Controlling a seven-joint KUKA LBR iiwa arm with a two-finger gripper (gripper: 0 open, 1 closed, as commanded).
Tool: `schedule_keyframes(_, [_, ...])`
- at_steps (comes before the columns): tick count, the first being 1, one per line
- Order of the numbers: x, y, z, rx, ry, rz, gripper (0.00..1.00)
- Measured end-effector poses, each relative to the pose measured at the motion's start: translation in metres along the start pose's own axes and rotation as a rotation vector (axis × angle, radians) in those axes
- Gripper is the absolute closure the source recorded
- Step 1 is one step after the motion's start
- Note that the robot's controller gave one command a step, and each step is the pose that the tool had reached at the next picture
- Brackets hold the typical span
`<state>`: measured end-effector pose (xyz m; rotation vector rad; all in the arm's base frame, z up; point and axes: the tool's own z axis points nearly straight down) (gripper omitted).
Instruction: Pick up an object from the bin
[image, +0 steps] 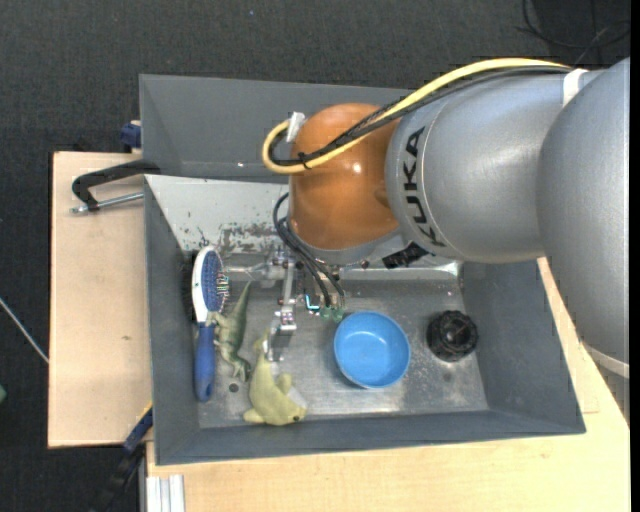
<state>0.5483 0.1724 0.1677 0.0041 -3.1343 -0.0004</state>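
- One gripper (279, 338), in the bin's (520, 340) left half; whether it is open or closed cannot be told.
- One pale yellow toy (272, 398) just beside its tip, front left.
- One green dinosaur (235, 340), one blue brush (207, 300), one blue bowl (372, 348), one black knob (451, 335).

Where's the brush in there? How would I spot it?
Look along the left wall of the grey bin. The brush lies there, with a blue handle and a white bristle head. The green toy dinosaur beside it is skinny, with no handle.

Matt grey metal, scuffed towards the upper left, is seen in the bin (520, 330). Smooth, glossy plastic is shown by the blue bowl (371, 348) and the orange wrist cover (340, 180).
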Motion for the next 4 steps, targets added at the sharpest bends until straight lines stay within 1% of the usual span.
schedule_keyframes(1, [0.001, 0.051, 0.094, 0.012, -0.011, -0.125, 0.00])
schedule_keyframes(2, [0.001, 0.051, 0.093, 0.009, -0.012, -0.122, 1.00])
schedule_keyframes(3, [0.029, 0.040, 0.013, -0.005, -0.014, 0.291, 1.00])
schedule_keyframes(4, [0.021, 0.046, -0.060, -0.007, -0.019, 0.225, 1.00])
